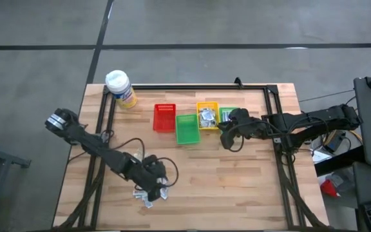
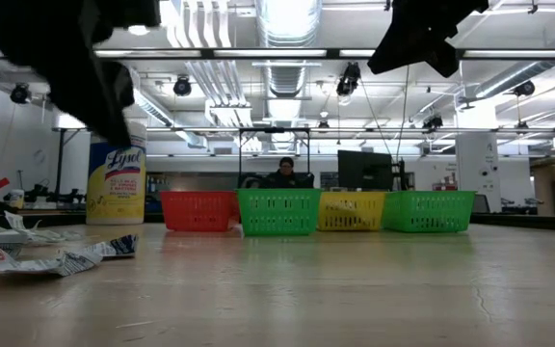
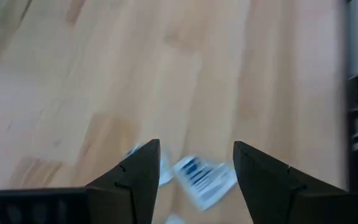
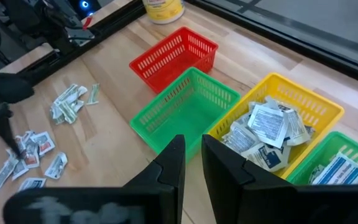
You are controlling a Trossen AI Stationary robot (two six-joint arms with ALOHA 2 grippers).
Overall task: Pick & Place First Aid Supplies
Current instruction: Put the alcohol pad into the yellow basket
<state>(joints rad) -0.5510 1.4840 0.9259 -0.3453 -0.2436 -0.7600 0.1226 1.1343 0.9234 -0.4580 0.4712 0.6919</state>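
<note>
We count four small baskets in a row: one red basket (image 4: 174, 55), one green basket (image 4: 188, 109), one yellow basket (image 4: 303, 109) and a second green basket (image 4: 347, 146), cut off at the edge of the right wrist view. One yellow bottle (image 1: 121, 88) stands further off, near a corner of the counter (image 1: 237, 174).

The left pincer (image 3: 196, 163) is partly open, its fingers about half spread just above loose packets (image 3: 202, 177) lying on the wood; a scattered heap of them (image 4: 39, 140) is there, too many and too small to count.

The right pincer (image 4: 193, 152) is nearly clenched and holds nothing we can see. Just ahead of it, the yellow basket is filled with white packets (image 4: 269, 127).

The counter is pale wooden planks. Behind it is a large hall with ceiling lamps, and one person sits far away.
</note>
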